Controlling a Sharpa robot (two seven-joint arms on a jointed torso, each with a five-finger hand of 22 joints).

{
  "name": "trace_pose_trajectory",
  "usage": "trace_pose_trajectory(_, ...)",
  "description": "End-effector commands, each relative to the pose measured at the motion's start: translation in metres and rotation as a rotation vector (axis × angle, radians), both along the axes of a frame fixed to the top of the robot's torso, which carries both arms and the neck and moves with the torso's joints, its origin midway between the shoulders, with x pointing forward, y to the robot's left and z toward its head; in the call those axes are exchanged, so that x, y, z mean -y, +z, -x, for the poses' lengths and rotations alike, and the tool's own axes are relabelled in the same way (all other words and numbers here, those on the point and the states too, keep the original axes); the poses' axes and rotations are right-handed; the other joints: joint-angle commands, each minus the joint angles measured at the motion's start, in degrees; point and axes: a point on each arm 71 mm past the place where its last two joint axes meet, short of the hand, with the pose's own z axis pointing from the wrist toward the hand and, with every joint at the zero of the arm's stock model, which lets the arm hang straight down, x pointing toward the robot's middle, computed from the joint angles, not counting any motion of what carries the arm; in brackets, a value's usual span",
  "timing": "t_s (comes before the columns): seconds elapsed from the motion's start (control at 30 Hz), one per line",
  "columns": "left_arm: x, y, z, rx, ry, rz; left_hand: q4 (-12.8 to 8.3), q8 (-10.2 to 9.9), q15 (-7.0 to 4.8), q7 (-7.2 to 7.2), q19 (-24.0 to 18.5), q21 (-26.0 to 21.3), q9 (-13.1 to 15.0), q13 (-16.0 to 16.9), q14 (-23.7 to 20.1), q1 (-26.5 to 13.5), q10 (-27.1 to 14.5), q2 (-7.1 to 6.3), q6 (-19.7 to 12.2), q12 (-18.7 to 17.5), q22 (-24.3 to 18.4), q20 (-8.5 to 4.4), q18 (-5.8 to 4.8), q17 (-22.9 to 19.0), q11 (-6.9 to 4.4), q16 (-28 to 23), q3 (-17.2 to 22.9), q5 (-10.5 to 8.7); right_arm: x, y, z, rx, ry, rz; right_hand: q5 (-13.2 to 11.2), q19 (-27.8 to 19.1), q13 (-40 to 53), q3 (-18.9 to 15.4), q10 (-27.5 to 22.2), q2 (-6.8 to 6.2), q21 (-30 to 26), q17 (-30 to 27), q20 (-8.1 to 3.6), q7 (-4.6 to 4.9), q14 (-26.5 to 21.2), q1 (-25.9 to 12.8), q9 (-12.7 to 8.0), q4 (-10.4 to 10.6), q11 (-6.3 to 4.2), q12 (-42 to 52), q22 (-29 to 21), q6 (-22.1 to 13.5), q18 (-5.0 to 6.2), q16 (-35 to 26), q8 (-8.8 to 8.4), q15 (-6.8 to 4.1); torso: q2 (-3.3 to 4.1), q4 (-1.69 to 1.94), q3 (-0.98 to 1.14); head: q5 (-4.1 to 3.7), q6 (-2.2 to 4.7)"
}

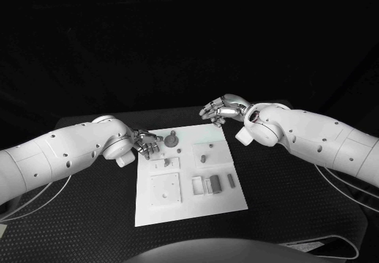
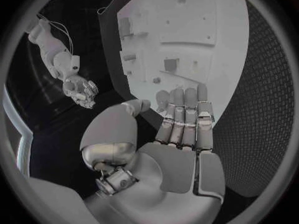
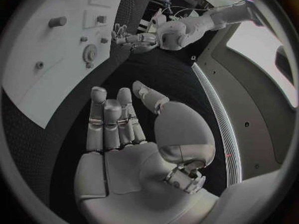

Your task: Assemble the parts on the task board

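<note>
The task board (image 1: 189,205) lies mid-table, gear (image 1: 171,142) near its far edge. Beside that gear the left hand (image 1: 146,143) hovers empty; right hand (image 1: 225,109), released, hangs beyond. A careless reach might knock parts askew.

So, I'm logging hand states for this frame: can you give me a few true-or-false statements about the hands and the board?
1. The left hand is at the task board's left edge. True.
2. The right hand holds a part. False: its palm is bare, fingers apart.
3. The right hand is beyond the board's far edge. True.
4. The gear-shaped part is in the left hand. False: it sits on the board beside that hand.
</note>
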Motion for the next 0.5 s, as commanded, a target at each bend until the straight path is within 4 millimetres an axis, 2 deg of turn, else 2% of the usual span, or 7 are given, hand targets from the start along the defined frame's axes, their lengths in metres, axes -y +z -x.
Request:
trace_pose_trajectory(0.03,0.0059,0.0016,0.0022,-0.017,0.037,0.113,-0.15,1.75,-0.39,-0.16,0.27,0.54,-0.61,-0.17,-0.08,-15.69,0.07,-1.86,-0.64,0.45,0.50,-0.33,-0.87,0.14,-0.28,0.19,9.99,0.07,-0.0008,0.0002,0.0003,0.003,0.007,-0.003,0.21,0.26,-0.05,-0.13,-0.26,0.02,-0.38,-0.07,-0.08,0.34,0.17,-0.39,-0.10,0.11,0.08,0.31,0.73,-0.08,1.19,-0.27,-0.39,-0.42,0.03,0.04,-0.06,0.02,0.04)
trace_pose_trajectory(0.1,0.0065,0.0007,0.0039,-0.053,0.029,0.159,-0.06,2.75,-0.28,0.00,-0.04,0.78,-1.19,-0.32,-0.21,-20.15,-0.01,-2.20,-1.11,0.67,1.76,-0.20,-0.87,0.22,-0.17,0.33,13.36,0.41,-0.0010,0.0001,0.0002,0.003,0.008,-0.003,0.21,0.26,-0.05,-0.13,-0.26,0.01,-0.38,-0.07,-0.08,0.34,0.17,-0.38,-0.10,0.11,0.08,0.31,0.73,-0.08,1.19,-0.27,-0.39,-0.42,0.02,0.04,-0.09,0.08,0.14)
trace_pose_trajectory(0.2,0.0047,-0.0005,0.0060,-0.103,0.050,0.211,-0.08,3.21,-0.21,0.04,-0.19,0.88,-1.63,-0.38,-0.23,-21.92,0.02,-0.54,-1.24,0.80,2.54,-0.10,-0.87,0.28,-0.13,0.42,14.74,5.64,-0.0007,0.0001,0.0002,0.003,0.007,-0.002,0.21,0.26,-0.06,-0.13,-0.25,-0.01,-0.38,-0.07,-0.08,0.34,0.17,-0.38,-0.10,0.10,0.08,0.32,0.73,-0.09,1.19,-0.27,-0.39,-0.42,0.02,-0.01,-0.07,0.16,0.27)
trace_pose_trajectory(0.3,0.0034,-0.0004,0.0062,-0.105,0.051,0.218,-0.04,3.76,-0.47,-0.20,0.09,1.05,-1.97,-0.38,0.11,-23.23,0.40,0.15,-0.95,1.09,3.14,-0.41,-0.87,0.36,-0.39,0.64,17.49,6.57,0.0001,-0.0001,-0.0001,0.003,0.005,-0.002,0.21,0.25,-0.06,-0.14,-0.25,-0.03,-0.38,-0.07,-0.08,0.34,0.17,-0.38,-0.10,0.10,0.08,0.32,0.73,-0.09,1.19,-0.27,-0.39,-0.42,0.02,0.03,-0.06,0.19,0.29)
trace_pose_trajectory(0.4,0.0022,-0.0015,0.0077,-0.121,0.030,0.199,-0.30,4.94,-1.02,-0.63,1.13,1.58,-2.45,-0.25,1.21,-25.03,1.48,-0.39,-0.02,1.78,4.27,-0.85,-0.87,0.55,-0.84,1.22,21.60,4.04,0.0003,-0.0001,-0.0002,0.003,0.004,-0.002,0.21,0.25,-0.06,-0.14,-0.25,-0.03,-0.38,-0.07,-0.08,0.34,0.17,-0.38,-0.10,0.10,0.08,0.33,0.74,-0.09,1.19,-0.27,-0.39,-0.42,0.02,0.05,-0.06,0.18,0.32)
trace_pose_trajectory(0.43,0.0022,-0.0020,0.0082,-0.129,0.026,0.194,-2.36,5.41,-1.24,-0.79,1.45,1.88,-2.51,-0.11,1.57,-24.43,1.83,-0.22,0.28,2.12,4.86,-1.06,-0.87,0.66,-1.02,1.51,21.54,3.46,0.0005,-0.0001,-0.0002,0.003,0.004,-0.001,0.21,0.25,-0.06,-0.14,-0.25,-0.04,-0.38,-0.07,-0.08,0.34,0.17,-0.38,-0.10,0.10,0.08,0.33,0.74,-0.09,1.19,-0.27,-0.39,-0.42,0.01,0.05,-0.04,0.17,0.28)
trace_pose_trajectory(0.5,0.0031,-0.0040,0.0111,-0.170,-0.021,0.165,-3.34,6.57,-1.87,-1.41,2.48,2.41,-2.46,0.21,2.77,-24.60,3.01,-0.49,1.46,2.92,5.58,-1.72,-0.86,0.85,-1.63,2.18,21.05,-0.22,0.0003,-0.0002,-0.0002,0.002,0.004,-0.001,0.21,0.25,-0.06,-0.14,-0.24,-0.05,-0.38,-0.07,-0.08,0.34,0.17,-0.38,-0.10,0.10,0.08,0.33,0.74,-0.09,1.19,-0.27,-0.39,-0.42,0.00,0.04,-0.04,0.16,0.29)
